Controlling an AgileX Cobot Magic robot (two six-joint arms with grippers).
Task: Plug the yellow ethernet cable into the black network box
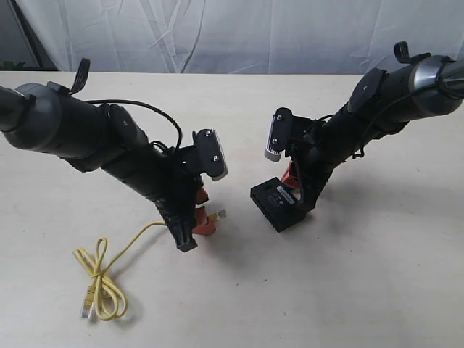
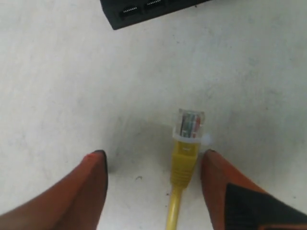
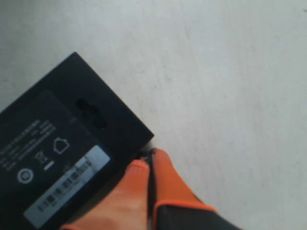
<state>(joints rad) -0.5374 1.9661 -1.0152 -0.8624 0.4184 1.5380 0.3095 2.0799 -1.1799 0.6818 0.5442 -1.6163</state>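
Observation:
The yellow ethernet cable (image 1: 129, 243) lies on the table, its far part looped in a coil (image 1: 101, 286) at the front left. One clear plug (image 2: 191, 124) rests on the table between the orange fingers of my left gripper (image 2: 153, 154), close beside one finger (image 2: 218, 177); the jaws stand wide apart. That plug (image 1: 221, 213) points toward the black network box (image 1: 279, 204), a short gap away. The box's port row (image 2: 144, 9) faces the plug. My right gripper (image 3: 147, 160) is shut, fingertips against the box's (image 3: 53, 139) edge near its barcode label (image 3: 67, 184).
The pale table (image 1: 377, 290) carries only the cable and the box. A white curtain (image 1: 239, 32) hangs behind the table's far edge. Both black arms lean in over the middle, the left (image 1: 109, 148) and the right (image 1: 362, 119).

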